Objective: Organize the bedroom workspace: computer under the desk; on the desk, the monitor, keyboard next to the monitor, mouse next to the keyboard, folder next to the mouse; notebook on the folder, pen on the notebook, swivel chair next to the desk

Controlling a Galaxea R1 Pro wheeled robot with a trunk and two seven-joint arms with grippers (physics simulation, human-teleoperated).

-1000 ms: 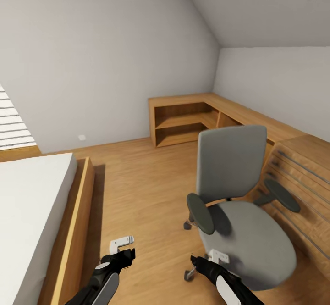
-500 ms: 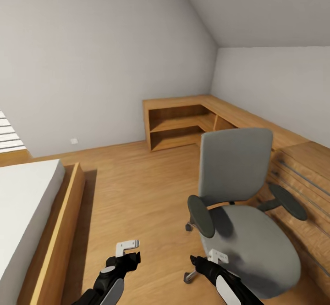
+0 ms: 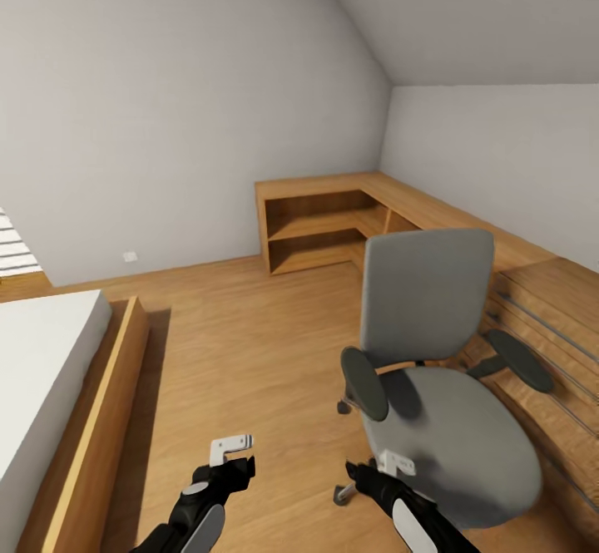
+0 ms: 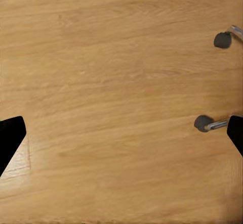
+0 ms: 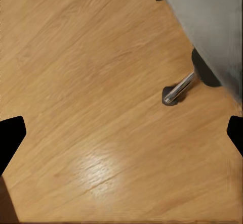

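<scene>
Swivel chair [image 3: 441,378] stands at the near right of the room, grey seat empty as far as the head view shows, back rest toward the far wall. Its right armrest sits close beside a light wooden drawer unit [image 3: 553,345]. A low wooden shelf unit [image 3: 324,224] runs along the far corner; a bed [image 3: 50,370] with a wooden frame lies at the near left. Bare wooden floor [image 3: 249,345] between.

Left pincer [image 4: 121,138] hangs over open floor, fingers spread wide, nothing held; two chair casters [image 4: 203,123] show at the edge of its wrist view. Right pincer [image 5: 121,133] is likewise wide apart and empty, hovering above floor just beside a chrome leg and caster [image 5: 177,91] under the seat edge.

Risks, judged from here: the right arm is low and close to the chair's front rim, so a forward roll of the base could knock the chair into the drawers. A loose shove would likely spin it rather than steer it.
</scene>
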